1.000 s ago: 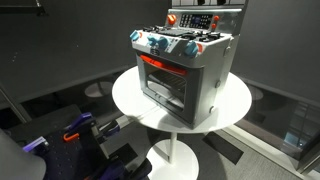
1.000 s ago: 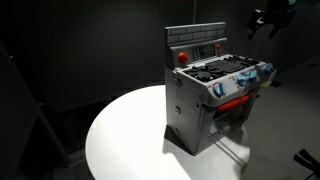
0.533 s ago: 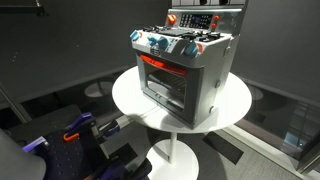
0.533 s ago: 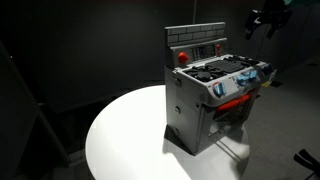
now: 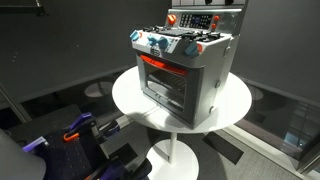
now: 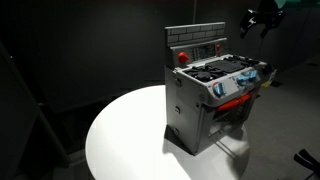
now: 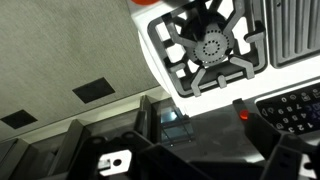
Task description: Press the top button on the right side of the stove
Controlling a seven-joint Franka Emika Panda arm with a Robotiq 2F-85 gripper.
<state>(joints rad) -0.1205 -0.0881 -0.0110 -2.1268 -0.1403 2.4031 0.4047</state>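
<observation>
The stove is a small silver-grey box with an orange-red handle above its oven window, standing on a round white table. It also shows in the other exterior view. Its upright back panel carries a red button at one end. My gripper hangs in the air above and beyond the stove, touching nothing, and its fingers look spread. In the wrist view the gripper is a dark shape at the bottom. Above it are a burner grate, a small red button and a keypad panel.
The round white table stands on a pedestal over a dark floor. Blue and black equipment sits low beside the table. Dark curtains surround the scene.
My gripper has drifted slightly up and toward the stove's back panel. The stove has not moved.
</observation>
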